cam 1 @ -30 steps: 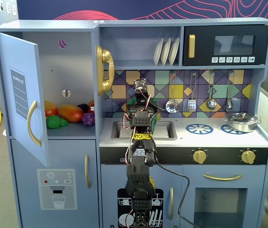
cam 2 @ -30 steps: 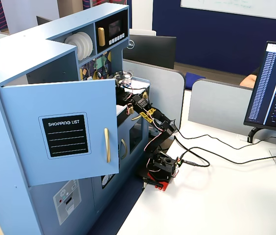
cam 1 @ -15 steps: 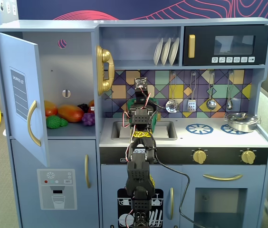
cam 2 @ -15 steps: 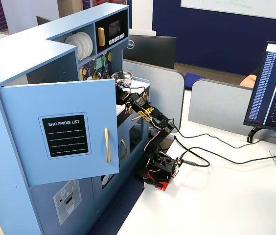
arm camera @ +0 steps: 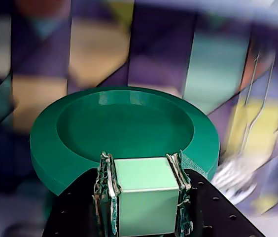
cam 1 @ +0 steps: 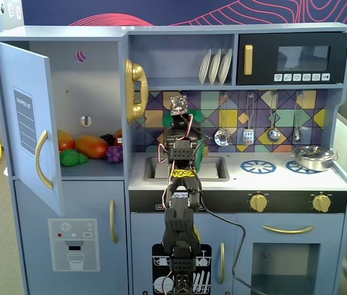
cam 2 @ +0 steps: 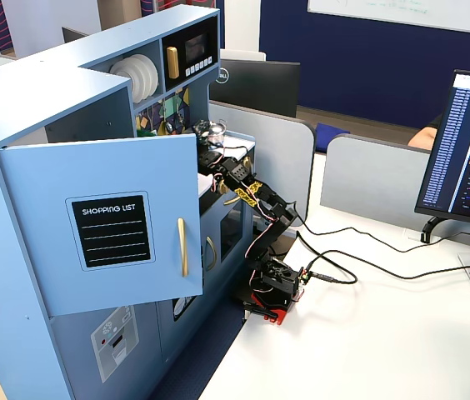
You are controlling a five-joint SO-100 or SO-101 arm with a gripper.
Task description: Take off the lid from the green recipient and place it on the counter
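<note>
In the wrist view my gripper (arm camera: 145, 170) is shut on the light-green tab (arm camera: 146, 195) of the dark-green round lid (arm camera: 124, 123). The lid is level, with the tiled back wall behind it. In a fixed view the gripper (cam 1: 181, 121) is high above the sink (cam 1: 213, 167) of the pale counter (cam 1: 247, 179), and the lid's green edges (cam 1: 197, 118) show beside it. The arm hides the green recipient; I cannot tell whether the lid still touches it. In the other fixed view the arm (cam 2: 256, 200) reaches into the kitchen, and the open door hides part of the lid.
A silver pot (cam 1: 312, 158) stands on the right burner circle, and the left burner circle (cam 1: 258, 166) is bare. Utensils (cam 1: 273, 132) hang on the back wall. The fridge door (cam 1: 32, 123) stands open at the left, with toy fruit (cam 1: 87, 147) inside.
</note>
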